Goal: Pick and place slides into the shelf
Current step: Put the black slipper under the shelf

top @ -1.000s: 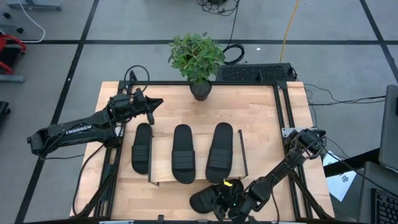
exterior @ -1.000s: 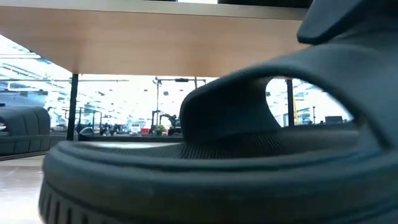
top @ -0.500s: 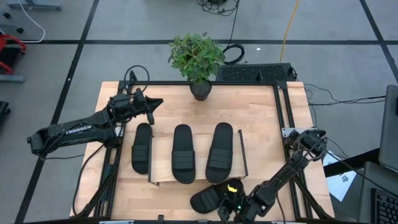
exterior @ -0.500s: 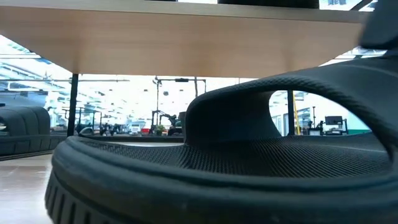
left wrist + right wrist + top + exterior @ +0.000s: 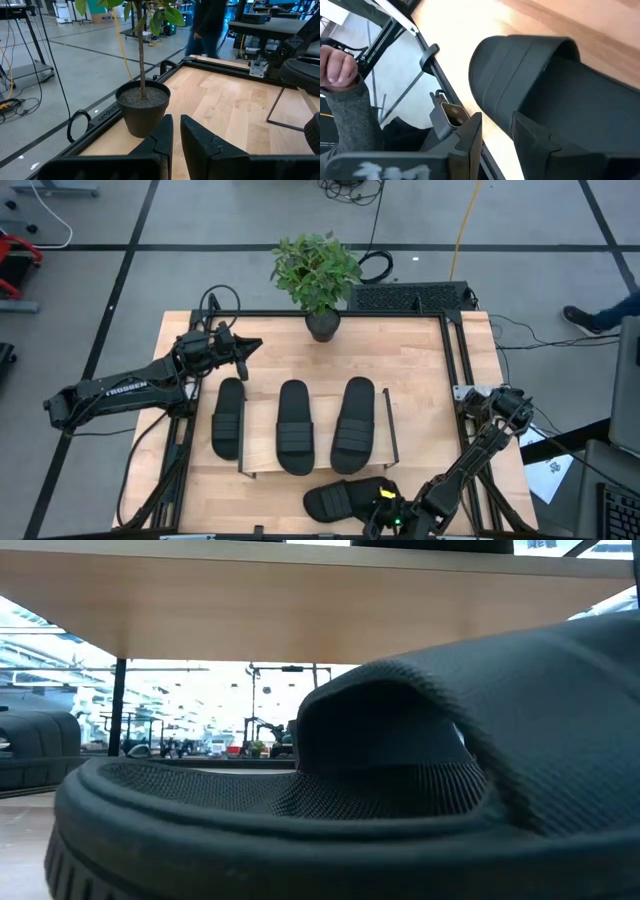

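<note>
Left gripper (image 5: 246,346) hovered over the table (image 5: 420,380) near its far left corner, fingers nearly closed with only a thin gap, holding nothing; its wrist view looked past them at a potted plant (image 5: 142,107) in a dark pot just ahead. Below it, left to right: one slide (image 5: 228,417) lay on the tabletop just beside the left wire end of the shelf (image 5: 262,442), then a second slide (image 5: 294,426) and a third slide (image 5: 353,424) lay flat on the shelf's light wood board, all three lengthwise and parallel, apart from each other. The fourth slide (image 5: 345,498) lay crosswise on the table at the near edge, just in front of the shelf's right half; it filled the low view (image 5: 330,810), strap arching up. Right gripper (image 5: 392,518) sat at the near edge against that slide's right end; in the right wrist view its fingers (image 5: 470,132) were parted and right beside the slide (image 5: 560,95), but could not tell whether they actually gripped it. A person's hand (image 5: 337,65) and grey sleeve showed beyond the table edge.
</note>
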Controlling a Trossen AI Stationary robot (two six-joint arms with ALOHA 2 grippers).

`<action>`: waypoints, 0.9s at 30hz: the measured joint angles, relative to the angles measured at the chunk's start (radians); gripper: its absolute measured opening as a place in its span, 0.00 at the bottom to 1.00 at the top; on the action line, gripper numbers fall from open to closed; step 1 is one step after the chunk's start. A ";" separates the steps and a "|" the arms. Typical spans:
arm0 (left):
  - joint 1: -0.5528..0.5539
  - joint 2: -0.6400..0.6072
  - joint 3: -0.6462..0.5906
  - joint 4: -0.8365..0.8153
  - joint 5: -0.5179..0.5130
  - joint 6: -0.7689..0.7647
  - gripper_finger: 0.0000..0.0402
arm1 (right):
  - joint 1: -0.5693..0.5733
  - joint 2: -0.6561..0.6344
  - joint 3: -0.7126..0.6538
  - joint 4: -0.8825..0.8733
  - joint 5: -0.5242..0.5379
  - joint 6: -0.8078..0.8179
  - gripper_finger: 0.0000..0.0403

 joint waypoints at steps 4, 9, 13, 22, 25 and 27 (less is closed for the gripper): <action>0.000 0.000 0.000 0.000 0.000 0.000 0.09 | 0.006 -0.022 0.000 -0.037 -0.008 -0.015 0.24; 0.000 0.000 0.000 -0.001 0.000 0.000 0.09 | 0.019 -0.080 -0.001 0.017 -0.012 -0.218 0.22; 0.000 0.000 0.000 -0.002 0.000 0.000 0.09 | 0.033 -0.157 0.000 0.103 -0.001 -0.554 0.13; 0.000 0.000 0.000 -0.004 0.000 -0.001 0.09 | 0.001 -0.376 0.000 0.057 0.095 -1.259 0.01; 0.000 0.000 0.000 -0.003 0.000 0.009 0.09 | -0.045 -0.463 0.000 -0.012 0.099 -1.370 0.01; 0.000 0.000 0.000 -0.002 0.000 0.022 0.09 | -0.080 -0.529 0.000 -0.058 0.110 -1.440 0.01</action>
